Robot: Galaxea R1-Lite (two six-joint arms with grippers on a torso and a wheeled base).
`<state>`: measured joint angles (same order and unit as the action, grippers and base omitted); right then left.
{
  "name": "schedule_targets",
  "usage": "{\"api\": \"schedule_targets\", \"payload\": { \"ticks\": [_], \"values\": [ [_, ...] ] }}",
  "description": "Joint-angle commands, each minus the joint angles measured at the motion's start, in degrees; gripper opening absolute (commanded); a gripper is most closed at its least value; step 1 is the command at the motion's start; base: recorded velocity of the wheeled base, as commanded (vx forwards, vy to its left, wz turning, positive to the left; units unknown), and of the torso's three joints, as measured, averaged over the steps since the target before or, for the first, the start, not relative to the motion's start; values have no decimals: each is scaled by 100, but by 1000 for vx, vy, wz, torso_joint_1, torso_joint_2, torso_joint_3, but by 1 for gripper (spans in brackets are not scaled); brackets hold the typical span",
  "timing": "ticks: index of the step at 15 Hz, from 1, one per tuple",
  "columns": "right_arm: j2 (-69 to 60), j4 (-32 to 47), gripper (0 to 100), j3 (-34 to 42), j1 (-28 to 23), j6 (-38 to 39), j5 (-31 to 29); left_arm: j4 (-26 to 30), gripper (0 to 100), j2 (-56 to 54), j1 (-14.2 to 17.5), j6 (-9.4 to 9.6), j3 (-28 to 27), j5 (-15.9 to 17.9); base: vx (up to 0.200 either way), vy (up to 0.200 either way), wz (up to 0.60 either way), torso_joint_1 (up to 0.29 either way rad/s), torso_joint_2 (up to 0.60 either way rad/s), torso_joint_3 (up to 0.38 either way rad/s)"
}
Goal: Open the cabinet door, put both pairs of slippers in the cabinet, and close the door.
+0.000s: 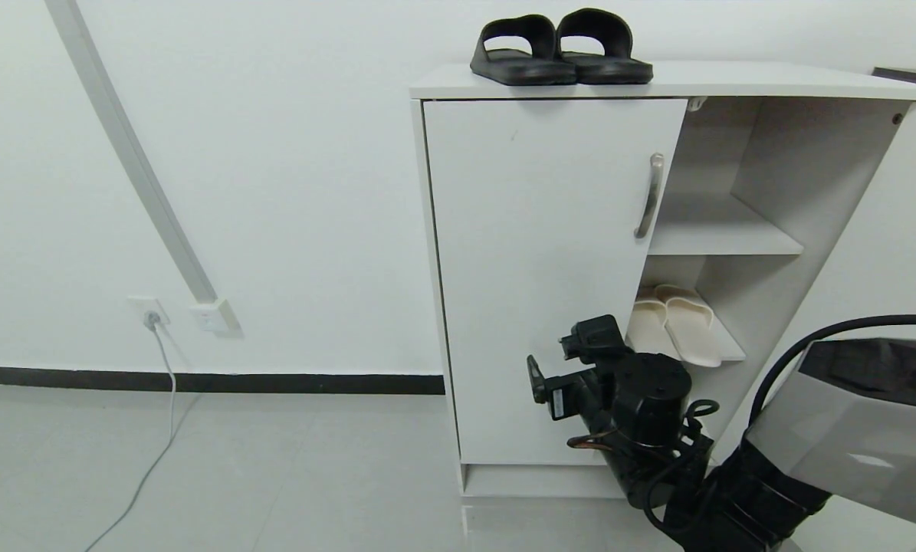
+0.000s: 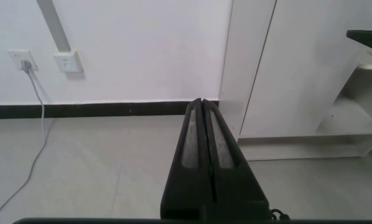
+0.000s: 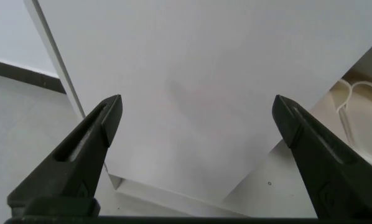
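The tall white two-bay cabinet fills the right half of the head view. Its right bay stands open and shows two shelves, while the flat white left door is shut. One pair looks already stowed, so the step in hand seems to be fetching the second pair.

The black moulded slide slippers sit side by side on the cabinet top, at the upper centre of the frame. The cream soft slippers lie together on the lower shelf, right of centre. The slim brushed-metal door handle runs upright along the shut door's right edge.

The right gripper hangs low at the lower centre with its jaws spread wide and nothing between them. It faces the foot of the shut door, just beside the cream pair and well below the black pair. The next move probably calls for a long lift to the cabinet top. The left gripper has its fingers pressed together, empty, well apart from the cabinet.
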<state>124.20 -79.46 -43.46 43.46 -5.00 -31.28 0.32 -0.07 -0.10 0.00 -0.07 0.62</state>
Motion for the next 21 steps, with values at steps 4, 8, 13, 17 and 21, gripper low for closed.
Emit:
{"api": "schedule_targets", "payload": {
  "ticks": [4,8,13,17,21],
  "values": [
    [-1,-8,100,-22,5,-1,-1,-5,0,7,1,0,-1,-1,0,0,0,13,-187,-299],
    [-10,-8,100,-13,5,-1,-10,-5,0,7,1,0,-1,-1,0,0,0,58,-532,-360],
    [-36,-114,100,4,5,-19,-10,-5,0,7,1,-9,-1,-1,0,0,0,126,-468,-336],
    [-27,-325,100,57,13,-168,-10,-5,0,7,1,0,-1,-1,0,0,0,154,-477,-320],
    [-27,-325,100,57,22,-168,-10,-5,0,7,1,0,-1,-1,0,0,0,183,-500,-309]
  ]
}}
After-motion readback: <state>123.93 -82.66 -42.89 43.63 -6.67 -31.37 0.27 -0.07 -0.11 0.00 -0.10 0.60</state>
